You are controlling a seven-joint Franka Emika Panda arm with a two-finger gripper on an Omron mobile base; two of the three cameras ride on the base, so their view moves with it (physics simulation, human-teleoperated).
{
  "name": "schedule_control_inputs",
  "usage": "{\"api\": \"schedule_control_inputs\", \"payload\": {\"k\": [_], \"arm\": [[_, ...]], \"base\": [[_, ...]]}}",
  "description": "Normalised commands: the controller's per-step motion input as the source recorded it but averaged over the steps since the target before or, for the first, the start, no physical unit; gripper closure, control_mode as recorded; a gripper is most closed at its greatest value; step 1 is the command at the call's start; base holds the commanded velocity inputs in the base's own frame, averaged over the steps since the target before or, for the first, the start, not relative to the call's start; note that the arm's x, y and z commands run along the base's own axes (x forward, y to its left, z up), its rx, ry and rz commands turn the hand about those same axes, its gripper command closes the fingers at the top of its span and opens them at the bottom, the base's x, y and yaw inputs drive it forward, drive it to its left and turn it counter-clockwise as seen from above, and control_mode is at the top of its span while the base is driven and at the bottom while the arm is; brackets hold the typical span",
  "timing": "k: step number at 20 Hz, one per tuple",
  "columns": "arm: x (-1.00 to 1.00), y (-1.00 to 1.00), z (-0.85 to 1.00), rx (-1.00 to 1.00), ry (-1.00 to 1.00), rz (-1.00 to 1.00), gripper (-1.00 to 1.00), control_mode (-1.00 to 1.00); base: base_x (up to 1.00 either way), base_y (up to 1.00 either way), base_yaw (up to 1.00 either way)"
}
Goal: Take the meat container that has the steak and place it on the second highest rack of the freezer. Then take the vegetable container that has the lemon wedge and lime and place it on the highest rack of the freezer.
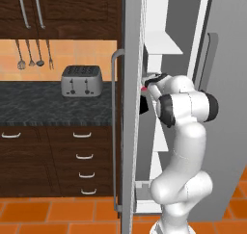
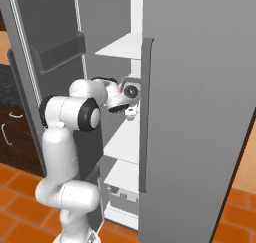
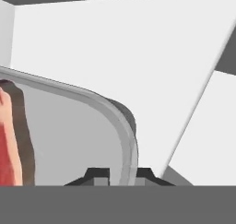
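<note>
- while the freezer (image 2: pixel 200 87) stands open, the arm reaches in at mid height, over a white rack (image 2: pixel 125 142).
- meat container (image 3: pixel 69 131) sits inside, steak (image 3: pixel 9 140) showing; lower it level, fully onto the rack.
- gripper (image 3: pixel 117 174) is pinched narrow on its rim; release only once seated, i judge.

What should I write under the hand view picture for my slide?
The tool pinches the rim of the grey meat container, steak inside, over a white freezer rack.

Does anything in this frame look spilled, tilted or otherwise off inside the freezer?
Nothing stands out. The gripper is shut on the rim of the meat container, the steak lies inside it, and the white racks look level.
</note>
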Motion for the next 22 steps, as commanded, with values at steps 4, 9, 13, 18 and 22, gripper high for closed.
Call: {"api": "schedule_control_inputs", "payload": {"k": [4,9,13,18,22], "arm": [[-0.2,-0.02,-0.08,0.0,-0.14,0.0,-1.0,-1.0],[-0.37,0.0,0.31,0.0,-0.16,0.0,-1.0,-1.0],[-0.88,-0.09,0.57,0.01,-0.05,0.0,-1.0,-1.0],[-0.97,-0.2,0.39,0.0,0.0,0.0,-1.0,-1.0],[-1.0,-0.27,0.21,0.0,0.0,0.0,-1.0,-1.0]], "base": [[0.0,0.0,0.0],[0.0,0.0,0.0],[0.0,0.0,0.0],[0.0,0.0,0.0],[0.0,0.0,0.0]]}}
